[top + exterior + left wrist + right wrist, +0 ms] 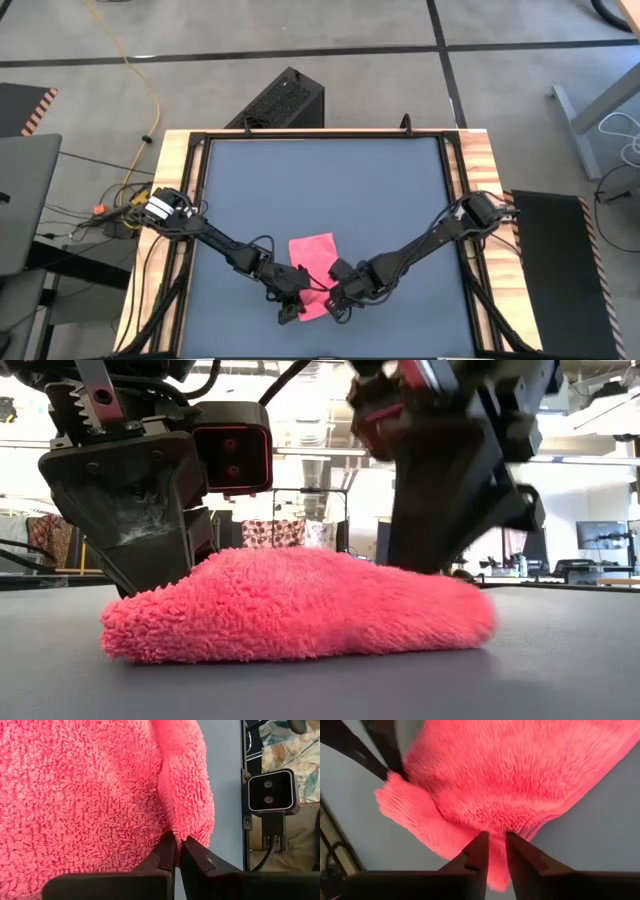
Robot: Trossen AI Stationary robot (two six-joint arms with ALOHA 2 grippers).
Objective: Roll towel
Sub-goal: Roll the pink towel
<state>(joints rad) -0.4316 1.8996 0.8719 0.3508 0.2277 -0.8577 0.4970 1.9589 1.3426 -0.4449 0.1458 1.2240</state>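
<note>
The pink towel (313, 260) lies on the grey mat (380, 190). The left hand (178, 851) pinches its near edge. The right hand (496, 851) grips loosely beside it. Only that edge looks folded; most rolling is left.

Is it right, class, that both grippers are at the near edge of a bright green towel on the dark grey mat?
Not quite: the towel is bright pink, as the high view shows. The rest holds: left gripper and right gripper are at its near edge on the dark grey mat.
</note>
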